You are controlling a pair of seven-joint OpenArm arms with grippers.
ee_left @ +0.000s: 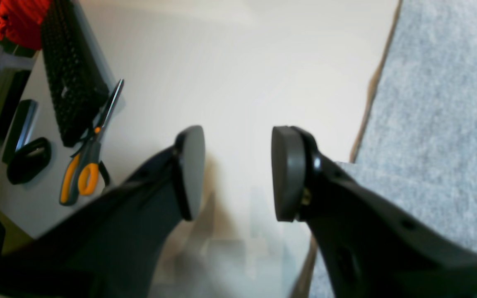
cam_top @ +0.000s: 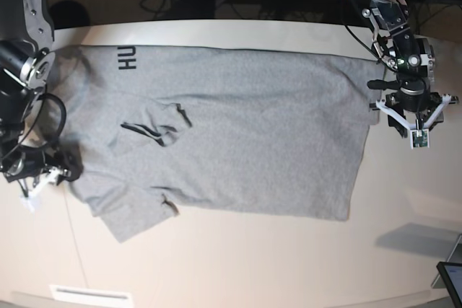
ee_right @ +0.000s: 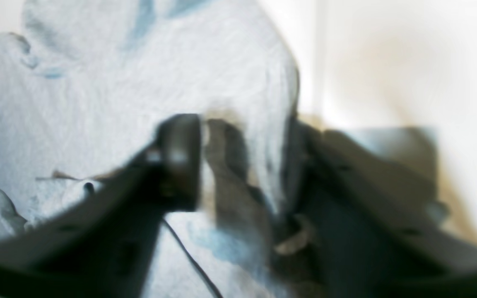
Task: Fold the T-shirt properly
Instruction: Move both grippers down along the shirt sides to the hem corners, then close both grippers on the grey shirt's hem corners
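Right fingers at the sleeve side, left fingers parted over bare surface

Plainly, the T-shirt (cam_top: 238,135) lies spread flat on the pale surface (cam_top: 289,265), its black lettering (cam_top: 127,56) peeking out by the collar end. The right gripper (ee_right: 242,161) sits at the sleeve side of the shirt; in the right wrist view grey cloth (ee_right: 110,95) fills the space ahead of and between its fingers (ee_right: 178,159), with a fold of fabric rising in the gap. That view is blurred, so I cannot tell whether those fingers have pinched the cloth or merely straddle it.

The left gripper (ee_left: 238,171) hangs at the hem end, its fingers (ee_left: 191,169) clearly apart with nothing between them, only bare surface below. The shirt's edge (ee_left: 437,124) lies just to the outside of one finger, not touching either pad. Beyond the other finger, well apart, lie orange-handled scissors (ee_left: 87,157), a black keyboard (ee_left: 71,70) and a dark computer mouse (ee_left: 29,160).
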